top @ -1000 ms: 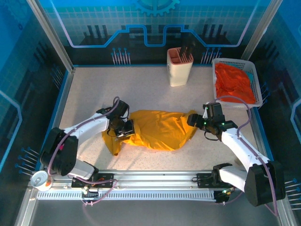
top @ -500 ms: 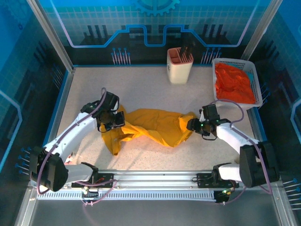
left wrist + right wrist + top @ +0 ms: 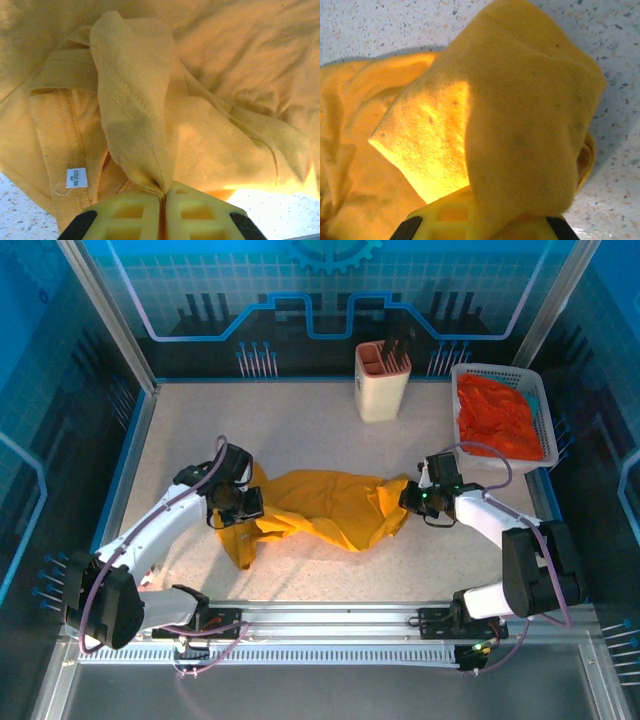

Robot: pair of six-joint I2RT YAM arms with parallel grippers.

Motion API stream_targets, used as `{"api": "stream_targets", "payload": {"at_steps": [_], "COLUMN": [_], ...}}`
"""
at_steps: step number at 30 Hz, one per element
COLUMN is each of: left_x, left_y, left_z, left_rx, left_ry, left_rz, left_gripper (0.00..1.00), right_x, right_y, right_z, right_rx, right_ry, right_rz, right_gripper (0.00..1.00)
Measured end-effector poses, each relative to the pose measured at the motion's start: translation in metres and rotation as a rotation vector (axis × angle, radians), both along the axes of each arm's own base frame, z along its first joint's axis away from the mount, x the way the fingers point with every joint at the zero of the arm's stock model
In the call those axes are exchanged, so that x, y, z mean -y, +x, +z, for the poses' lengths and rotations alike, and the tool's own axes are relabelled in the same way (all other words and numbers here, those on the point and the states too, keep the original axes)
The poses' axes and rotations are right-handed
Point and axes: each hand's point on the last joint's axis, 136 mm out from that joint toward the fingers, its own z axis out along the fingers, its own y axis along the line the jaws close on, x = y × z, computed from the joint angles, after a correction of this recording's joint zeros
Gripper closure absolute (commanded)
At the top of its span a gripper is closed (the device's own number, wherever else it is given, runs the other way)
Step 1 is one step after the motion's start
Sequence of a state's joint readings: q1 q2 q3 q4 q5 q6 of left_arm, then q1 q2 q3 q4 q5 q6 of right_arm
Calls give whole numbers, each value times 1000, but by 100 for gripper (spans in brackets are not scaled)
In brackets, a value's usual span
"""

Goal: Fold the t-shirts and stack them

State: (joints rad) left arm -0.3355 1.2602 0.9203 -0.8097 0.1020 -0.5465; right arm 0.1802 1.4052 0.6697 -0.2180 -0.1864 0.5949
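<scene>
- The mustard-yellow t-shirt (image 3: 330,508) lies crumpled across the middle of the worktop (image 3: 300,425), stretched between the two arms.
- The left end effector (image 3: 243,508) sits at the shirt's left end, where a bunch of cloth rises to it and a loose flap hangs toward the near edge.
- From the left wrist, the left end effector (image 3: 162,194) has its two yellow pads pressed together on a hemmed fold of the mustard-yellow t-shirt (image 3: 230,75). The fold stands up from between them.
- Just left of that fold lie the ribbed collar band (image 3: 52,145) and a small white size label (image 3: 76,177).
- The right end effector (image 3: 412,498) is at the shirt's right end, touching the cloth's tip.
- From the right wrist, the right end effector (image 3: 477,212) is closed, with a thick flap of the mustard-yellow t-shirt (image 3: 520,105) gripped in it and draped over its pads. Speckled worktop (image 3: 395,25) shows beyond the flap.
- The orange-red t-shirt (image 3: 497,415) lies heaped in the white mesh basket (image 3: 498,367) at the far right corner, close to the right arm.
- A cream holder (image 3: 382,390) with dark utensils stands upright at the far edge, left of the basket.
- The worktop is pale and speckled, enclosed by blue panels (image 3: 200,290) at the back and sides, with a metal rail (image 3: 330,625) along the near edge.
</scene>
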Motion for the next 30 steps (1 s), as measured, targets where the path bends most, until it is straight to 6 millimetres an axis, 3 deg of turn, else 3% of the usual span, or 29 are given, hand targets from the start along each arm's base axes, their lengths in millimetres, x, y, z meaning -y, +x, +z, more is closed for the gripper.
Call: {"api": "stream_targets", "payload": {"at_steps": [7,11,15,17,20,23,26,28,30], "left_x": [-3,-16,-25,-25,-25,-26,-27,-28,-29], "left_y": [5,1,-1,-1,-1,-1,-1,-1,-1], "left_z": [0,-2,2,3,4,4,4,4,6], "left_rx": [22,11,21,25,28,28,28,31,40], "left_ry": [20,84,114,115,114,114,115,114,114], "left_rz": [5,14,25,27,27,26,28,29,27], "left_gripper": [100,100,100,100,100,100,100,100,100], "right_x": [-2,-10,-24,-33,-50,-63,-74,-79,-84], "right_y": [-3,12,48,61,71,72,78,80,84], "right_z": [7,46,86,88,68,42,25,23,29], "right_rx": [-22,19,65,53,-13,-80,-122,-117,-87], "right_ry": [-57,-160,-260,-315,-386,-411,-385,-361,-333], "right_rz": [24,84,142,175,231,267,278,282,282], "right_gripper": [100,100,100,100,99,80,55,40,33]}}
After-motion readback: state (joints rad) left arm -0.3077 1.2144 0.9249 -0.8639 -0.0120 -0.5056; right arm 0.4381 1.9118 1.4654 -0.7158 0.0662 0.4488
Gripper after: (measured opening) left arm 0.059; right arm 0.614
